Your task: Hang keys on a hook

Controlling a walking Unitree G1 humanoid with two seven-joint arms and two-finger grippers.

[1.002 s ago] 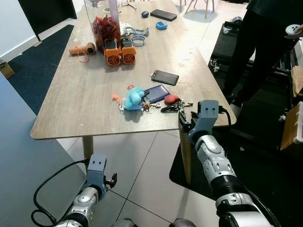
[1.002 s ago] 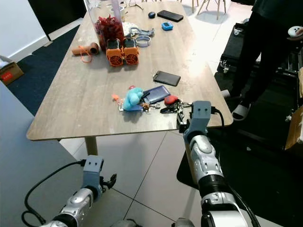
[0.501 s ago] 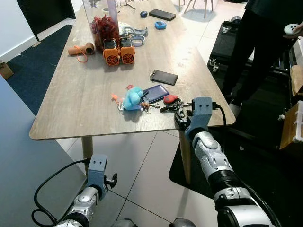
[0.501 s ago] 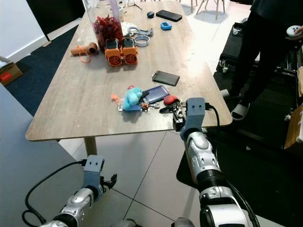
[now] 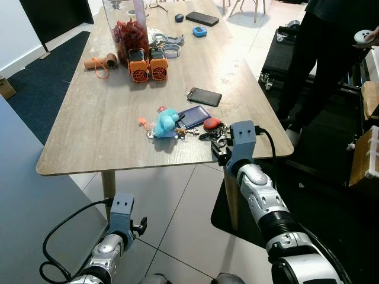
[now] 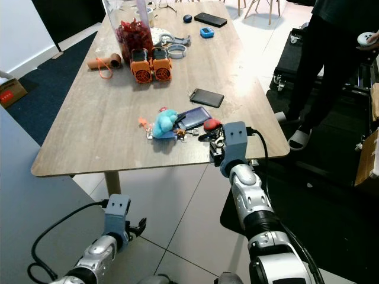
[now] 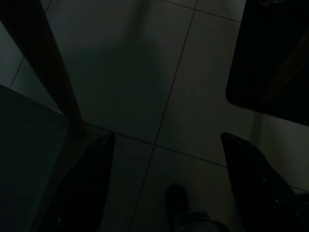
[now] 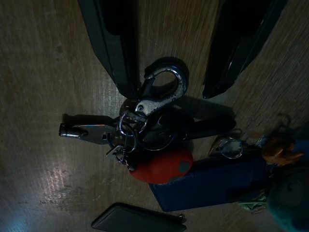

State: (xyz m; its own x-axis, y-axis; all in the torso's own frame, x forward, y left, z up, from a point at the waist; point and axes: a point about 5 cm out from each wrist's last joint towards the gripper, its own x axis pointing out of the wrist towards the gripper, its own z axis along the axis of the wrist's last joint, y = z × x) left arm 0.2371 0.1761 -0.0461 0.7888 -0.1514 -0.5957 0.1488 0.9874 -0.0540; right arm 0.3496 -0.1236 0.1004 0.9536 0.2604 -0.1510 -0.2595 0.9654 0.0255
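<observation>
The keys (image 5: 212, 126) lie near the front right edge of the wooden table (image 5: 100, 124). They are a bunch with a red fob (image 8: 161, 166), a silver carabiner (image 8: 165, 83) and a black strap. My right gripper (image 5: 219, 143) is open just above the table edge, right at the bunch. In the right wrist view its two black fingers (image 8: 116, 43) stand on either side of the carabiner without closing on it. My left gripper (image 5: 140, 226) hangs idle low beside the table leg, with its fingers (image 7: 87, 188) apart over the tiled floor.
Beside the keys lie a blue plush keychain (image 5: 167, 122) and a dark blue wallet (image 5: 194, 116), with a black phone (image 5: 205, 96) further back. Two orange devices (image 5: 149, 65) and a jar (image 5: 125, 29) stand at the far side. A person in black (image 5: 331, 53) stands at the right.
My right gripper has moved a little to the left, from beside the keys to over the keys. The left arm has stayed still.
</observation>
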